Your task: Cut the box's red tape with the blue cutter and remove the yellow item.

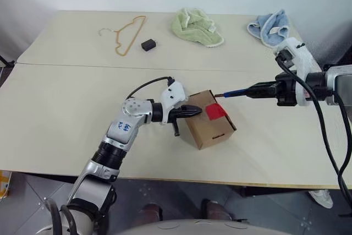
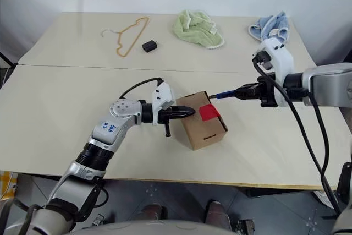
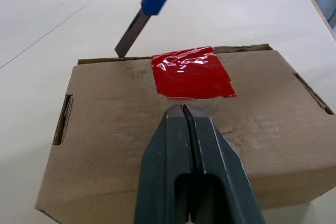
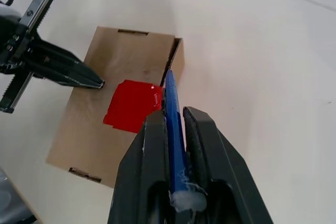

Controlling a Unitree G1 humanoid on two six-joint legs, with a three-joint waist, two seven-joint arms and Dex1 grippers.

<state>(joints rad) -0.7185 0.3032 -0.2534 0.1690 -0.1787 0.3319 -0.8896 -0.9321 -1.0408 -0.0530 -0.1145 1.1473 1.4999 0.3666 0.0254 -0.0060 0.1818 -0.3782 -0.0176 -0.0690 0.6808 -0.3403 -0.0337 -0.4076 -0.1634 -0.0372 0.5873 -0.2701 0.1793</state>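
The box (image 1: 210, 119) is plain brown cardboard with a glossy bright red tape (image 3: 191, 73) patch. The cutter (image 4: 174, 129) is blue with a grey blade. On the cream worktop (image 1: 66, 103) lie a tan hanger (image 1: 127, 35), a small black block (image 1: 148, 44), a pale green cloth (image 1: 196, 26) and a light blue cloth (image 1: 269, 26).

Box (image 1: 209, 119) sat mid-table (image 1: 60, 108), tape (image 1: 215, 112) on its top. Cutter (image 1: 236, 92) tip reached its far right edge. Behind: hanger (image 1: 126, 36), charger (image 1: 148, 44), two towels (image 1: 196, 26).
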